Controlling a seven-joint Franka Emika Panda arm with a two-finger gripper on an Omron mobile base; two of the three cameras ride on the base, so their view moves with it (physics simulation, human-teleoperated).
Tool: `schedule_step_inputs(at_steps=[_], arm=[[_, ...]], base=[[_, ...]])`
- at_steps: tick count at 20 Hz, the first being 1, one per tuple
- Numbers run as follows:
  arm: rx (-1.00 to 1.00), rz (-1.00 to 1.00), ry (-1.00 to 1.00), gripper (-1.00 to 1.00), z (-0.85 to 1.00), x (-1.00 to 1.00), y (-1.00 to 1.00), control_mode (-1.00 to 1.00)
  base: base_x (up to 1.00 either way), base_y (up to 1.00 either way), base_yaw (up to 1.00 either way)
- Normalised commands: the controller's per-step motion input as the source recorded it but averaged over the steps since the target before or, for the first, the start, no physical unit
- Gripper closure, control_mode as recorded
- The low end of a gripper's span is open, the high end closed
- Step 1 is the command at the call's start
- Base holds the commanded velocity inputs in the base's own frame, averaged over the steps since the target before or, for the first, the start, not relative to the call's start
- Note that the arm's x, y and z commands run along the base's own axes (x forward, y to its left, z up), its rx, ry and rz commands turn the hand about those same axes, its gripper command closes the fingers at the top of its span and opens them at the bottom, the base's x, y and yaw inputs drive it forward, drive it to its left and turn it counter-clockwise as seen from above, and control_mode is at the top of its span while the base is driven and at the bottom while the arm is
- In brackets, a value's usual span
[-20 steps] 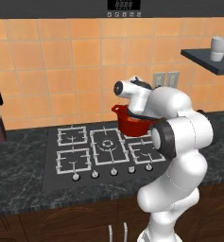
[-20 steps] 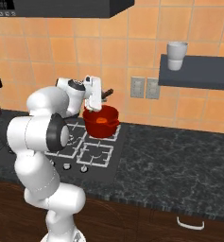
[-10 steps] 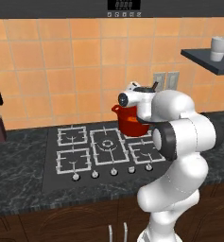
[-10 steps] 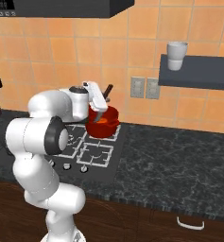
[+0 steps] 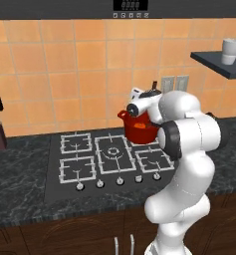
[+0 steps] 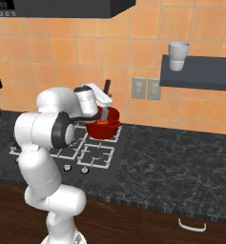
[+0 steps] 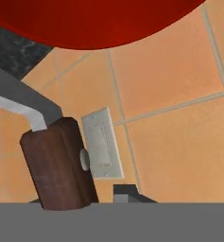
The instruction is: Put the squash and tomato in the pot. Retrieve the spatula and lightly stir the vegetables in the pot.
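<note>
Rotation of the wrist over the last second has swung the claw (image 6: 105,96), clamped on the spatula (image 7: 56,163) handle, from upright to slanted above the pot (image 5: 139,128) on the rear burner, indicating stirring.

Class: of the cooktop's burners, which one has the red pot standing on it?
The back right burner, nearest the tiled wall; the red pot covers it, while the other burners stand bare.

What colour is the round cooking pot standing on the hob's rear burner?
Bright red: the pot shows best in the right base view.
</note>
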Motion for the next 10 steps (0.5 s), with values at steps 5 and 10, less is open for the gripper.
schedule_step_inputs(at_steps=[5,10], arm=[[-0.01,0.11,-0.21,1.0,-0.14,-0.07,0.2,-1.0],[-0.01,0.01,-0.04,1.0,-0.26,0.04,0.23,-1.0]], base=[[0.0,0.0,0.0],[0.0,0.0,0.0]])
